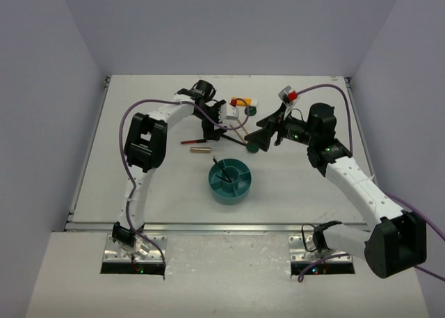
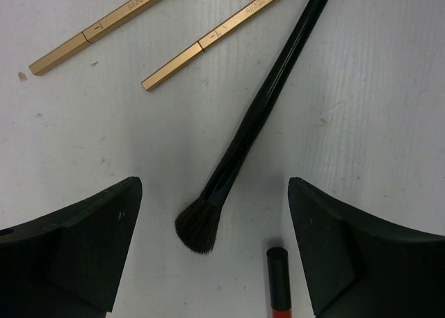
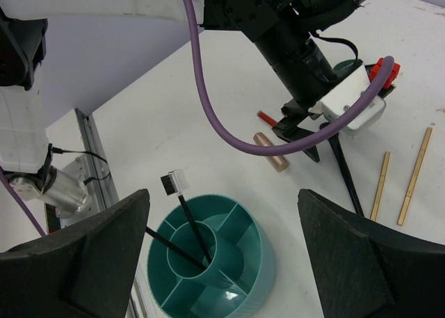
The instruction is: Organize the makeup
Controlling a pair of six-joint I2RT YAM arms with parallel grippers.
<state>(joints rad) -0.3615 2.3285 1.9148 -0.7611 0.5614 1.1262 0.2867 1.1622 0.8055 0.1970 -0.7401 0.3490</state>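
Pick-up step, I'd say: the left gripper (image 2: 214, 193) is spread wide and empty, straddling the bristle end of the slim black makeup brush (image 2: 264, 102) lying flat on the white table (image 2: 368, 109). Next it probably needs to drop and pinch the handle. The right gripper (image 3: 222, 193) hangs wide and empty behind and to the right of the teal round divided bowl (image 3: 261, 269).

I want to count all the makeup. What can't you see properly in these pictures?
Left wrist view: red pencil runs off the bottom edge; black brush and two gold sticks run off the top.
Right wrist view: teal bowl is cut by the bottom edge.
Top view: orange-and-white packet is too small to read.
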